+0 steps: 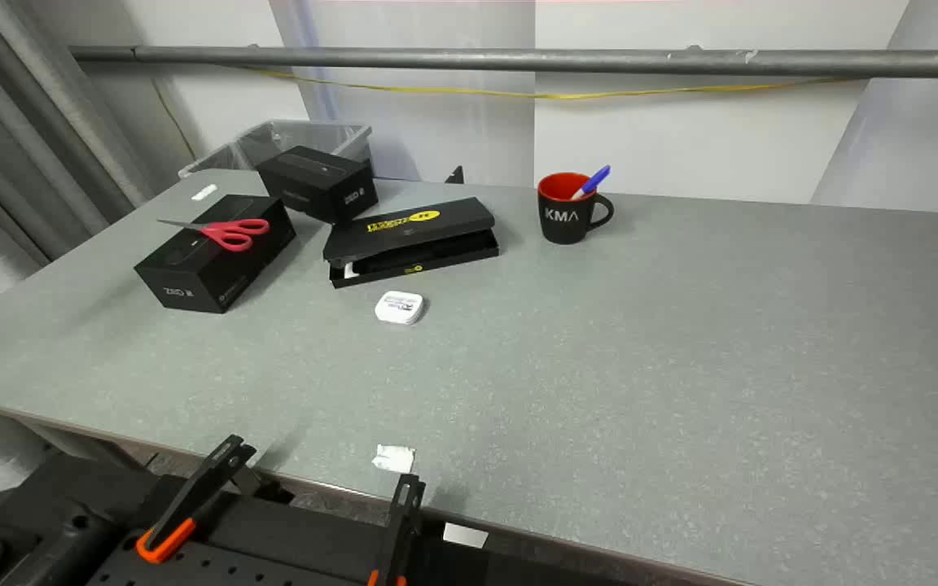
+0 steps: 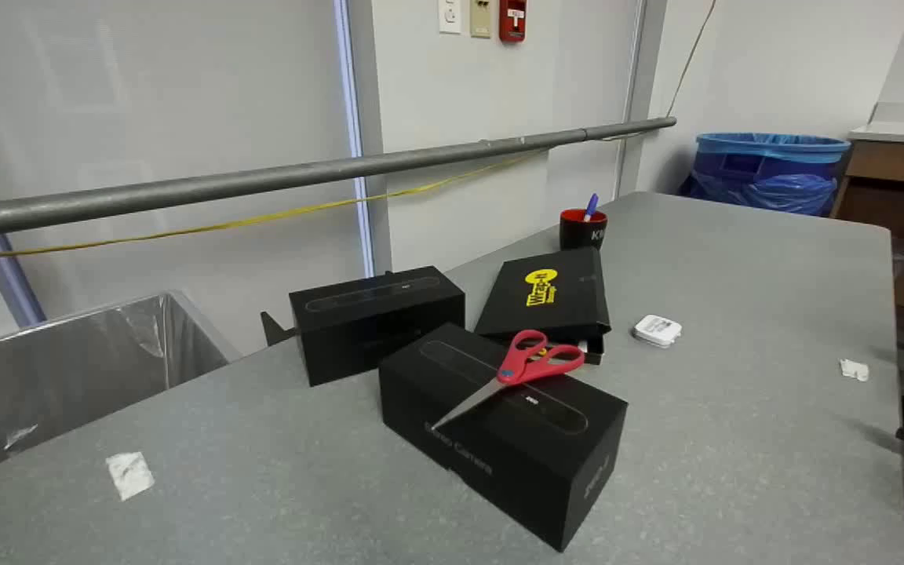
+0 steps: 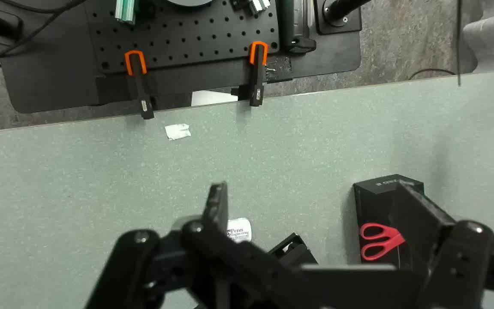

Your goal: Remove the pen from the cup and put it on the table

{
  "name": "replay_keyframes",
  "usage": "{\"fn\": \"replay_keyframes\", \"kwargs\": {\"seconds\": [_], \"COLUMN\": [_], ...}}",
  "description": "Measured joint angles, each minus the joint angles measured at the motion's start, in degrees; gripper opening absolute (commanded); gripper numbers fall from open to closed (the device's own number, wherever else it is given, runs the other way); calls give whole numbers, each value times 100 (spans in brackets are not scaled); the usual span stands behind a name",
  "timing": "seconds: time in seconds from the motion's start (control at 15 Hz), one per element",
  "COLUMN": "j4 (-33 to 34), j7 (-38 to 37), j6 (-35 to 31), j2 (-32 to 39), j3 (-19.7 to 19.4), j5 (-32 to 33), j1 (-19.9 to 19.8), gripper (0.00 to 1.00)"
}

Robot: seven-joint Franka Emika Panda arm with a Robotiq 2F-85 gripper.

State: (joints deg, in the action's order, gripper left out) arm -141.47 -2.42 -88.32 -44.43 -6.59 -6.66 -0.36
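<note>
The cup is a black mug with a red inside, a side handle and pale letters "KMA". It stands upright near the back edge of the grey speckled table. The pen, blue with a whitish part, leans in the cup with its blue end above the rim. The cup and pen also show in an exterior view. My gripper shows only in the wrist view, fingers wide apart with nothing between them, above the table. The cup and pen are out of the wrist view.
Two black boxes, red scissors on the nearer one, a half-open black flat box left of the cup, and a small white case. A pipe runs along the wall behind. Two clamps grip the table edge.
</note>
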Motion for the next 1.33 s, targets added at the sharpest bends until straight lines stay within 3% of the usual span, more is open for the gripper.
{"fn": "replay_keyframes", "kwargs": {"seconds": [0.8,1.0,1.33], "j4": [-11,-74,26], "j7": [9,2,-165], "j6": [-64,-672,-2623], "j2": [2,25,780], "j3": [34,99,10], "j5": [0,22,54], "j1": [-4,-94,-547], "gripper": [100,100,100]}}
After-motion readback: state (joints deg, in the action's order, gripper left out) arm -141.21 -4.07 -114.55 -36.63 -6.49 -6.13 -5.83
